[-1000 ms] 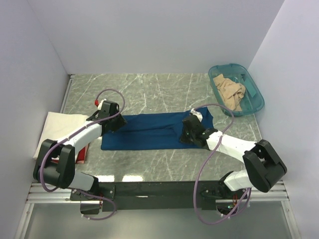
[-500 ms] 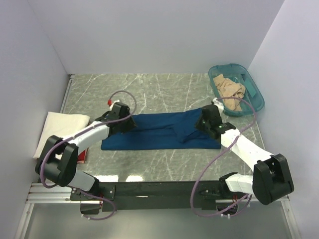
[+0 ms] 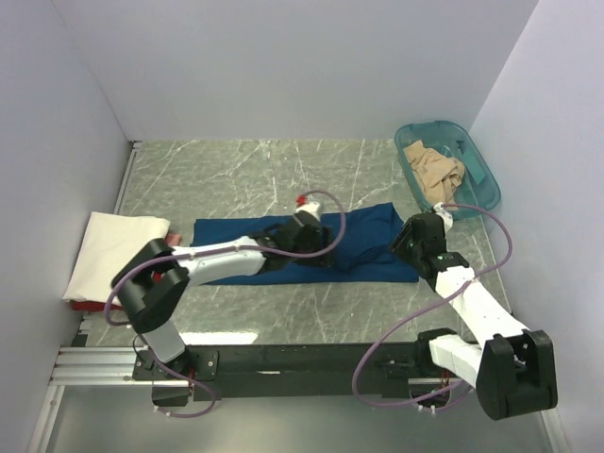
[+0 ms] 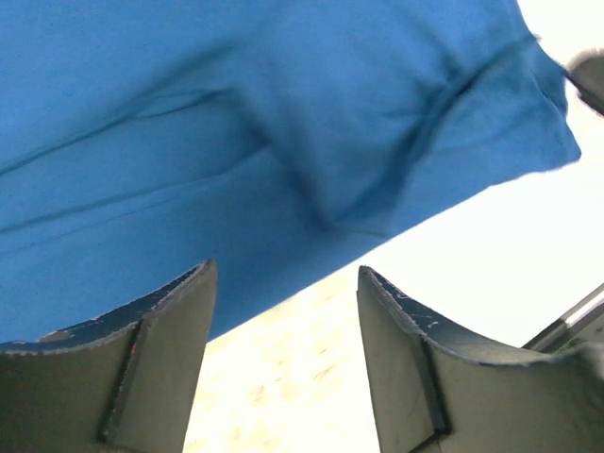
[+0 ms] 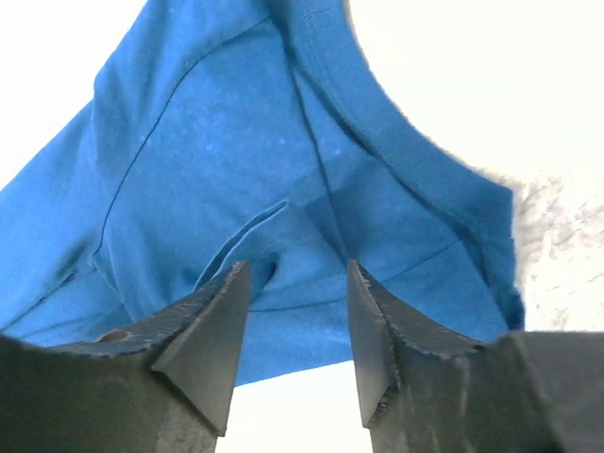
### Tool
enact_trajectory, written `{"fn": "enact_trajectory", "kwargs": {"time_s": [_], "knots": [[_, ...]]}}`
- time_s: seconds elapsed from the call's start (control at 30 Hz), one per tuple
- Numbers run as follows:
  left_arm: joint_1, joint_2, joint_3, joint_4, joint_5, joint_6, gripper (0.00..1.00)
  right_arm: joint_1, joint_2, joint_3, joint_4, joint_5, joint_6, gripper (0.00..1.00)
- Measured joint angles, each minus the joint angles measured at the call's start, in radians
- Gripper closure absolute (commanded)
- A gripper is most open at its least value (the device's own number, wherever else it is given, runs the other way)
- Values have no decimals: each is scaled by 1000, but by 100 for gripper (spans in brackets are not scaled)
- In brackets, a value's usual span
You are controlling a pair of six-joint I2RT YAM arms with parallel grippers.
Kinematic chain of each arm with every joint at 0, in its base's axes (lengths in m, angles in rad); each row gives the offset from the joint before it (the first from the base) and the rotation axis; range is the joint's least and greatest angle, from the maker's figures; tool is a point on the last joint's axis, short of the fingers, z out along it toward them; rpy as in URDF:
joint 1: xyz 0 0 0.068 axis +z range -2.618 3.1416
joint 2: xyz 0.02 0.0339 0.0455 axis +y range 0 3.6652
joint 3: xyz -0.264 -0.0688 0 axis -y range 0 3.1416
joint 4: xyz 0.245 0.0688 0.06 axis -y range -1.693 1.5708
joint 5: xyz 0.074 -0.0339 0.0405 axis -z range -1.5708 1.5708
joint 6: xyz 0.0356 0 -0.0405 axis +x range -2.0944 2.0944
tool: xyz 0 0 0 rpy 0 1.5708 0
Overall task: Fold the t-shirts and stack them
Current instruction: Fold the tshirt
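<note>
Over shirt (image 3: 366,231): left end effector (image 4: 283,276), right end effector (image 5: 297,271) parted; empty

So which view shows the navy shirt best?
Top external: it shows nearly the whole navy shirt folded into a long band on the table, with the left arm across part of it. Left wrist shows only a creased patch and one edge; right wrist only one end with its seams.

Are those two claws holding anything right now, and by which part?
Nothing is held. The left gripper and the right gripper both hang open over the navy t-shirt, no cloth pinched between them.
</note>
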Motion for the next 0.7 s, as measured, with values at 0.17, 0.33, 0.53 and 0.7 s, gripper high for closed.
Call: {"fn": "enact_trajectory", "kwargs": {"time_s": [0.17, 0.33, 0.53, 0.7], "knots": [[-91, 120, 141, -19, -52, 69, 33, -50, 34, 6, -2, -49, -8, 43], [-134, 234, 288, -59, -107, 120, 35, -89, 96, 47, -8, -86, -22, 42], [-153, 313, 355, -100, -139, 150, 37, -121, 156, 109, 0, -123, -34, 42], [-160, 342, 369, -130, -146, 158, 42, -125, 189, 117, 19, -173, -35, 43]]}}
